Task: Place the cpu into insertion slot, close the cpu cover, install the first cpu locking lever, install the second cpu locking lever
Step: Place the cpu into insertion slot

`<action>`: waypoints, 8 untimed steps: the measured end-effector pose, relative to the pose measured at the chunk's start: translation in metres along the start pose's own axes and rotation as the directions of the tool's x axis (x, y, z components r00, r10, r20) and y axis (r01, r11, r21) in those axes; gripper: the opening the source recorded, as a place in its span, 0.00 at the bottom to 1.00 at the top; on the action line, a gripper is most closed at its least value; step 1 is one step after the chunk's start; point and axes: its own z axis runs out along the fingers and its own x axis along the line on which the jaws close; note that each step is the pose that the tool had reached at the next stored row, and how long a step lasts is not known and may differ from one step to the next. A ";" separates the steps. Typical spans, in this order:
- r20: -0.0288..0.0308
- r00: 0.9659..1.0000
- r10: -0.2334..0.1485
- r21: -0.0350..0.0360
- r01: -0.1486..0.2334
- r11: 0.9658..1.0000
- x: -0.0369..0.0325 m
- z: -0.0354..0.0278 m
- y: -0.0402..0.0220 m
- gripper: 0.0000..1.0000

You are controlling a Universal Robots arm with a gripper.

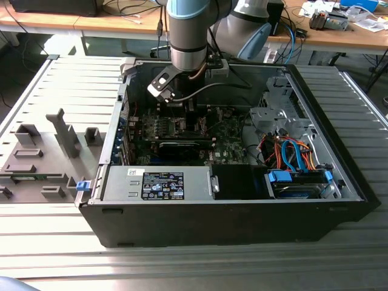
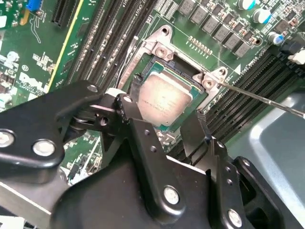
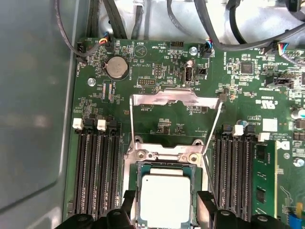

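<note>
The claw point(image 2: 159, 113) is down inside the open case point(image 1: 230, 212) on the bench point(image 1: 182, 267), right over the cpu point(image 3: 166, 200). I cannot tell if it is gripping the cpu or has let go. The cpu lies flat in the slot point(image 3: 164, 156) on the green board point(image 3: 143, 57), just under the claw. The cover point(image 3: 164, 98) is just past the claw, tipped up and open, not down on the cpu.
</note>
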 end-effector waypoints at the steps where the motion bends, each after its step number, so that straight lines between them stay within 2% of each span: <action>1: 0.000 1.000 0.000 0.000 0.000 1.000 0.0001 0.0000 0.0002 0.60; 2: 0.002 1.000 0.000 0.000 0.000 1.000 0.0000 0.0002 0.0021 0.47; 3: 0.002 1.000 0.000 0.002 0.000 1.000 -0.0002 0.0011 0.0051 0.35; 4: 0.002 1.000 -0.001 0.003 0.001 1.000 -0.0003 0.0022 0.0070 0.29; 5: 0.002 1.000 -0.001 0.004 0.001 1.000 -0.0003 0.0038 0.0085 0.11; 8: 0.002 1.000 -0.001 0.009 0.001 1.000 -0.0007 0.0061 0.0102 0.11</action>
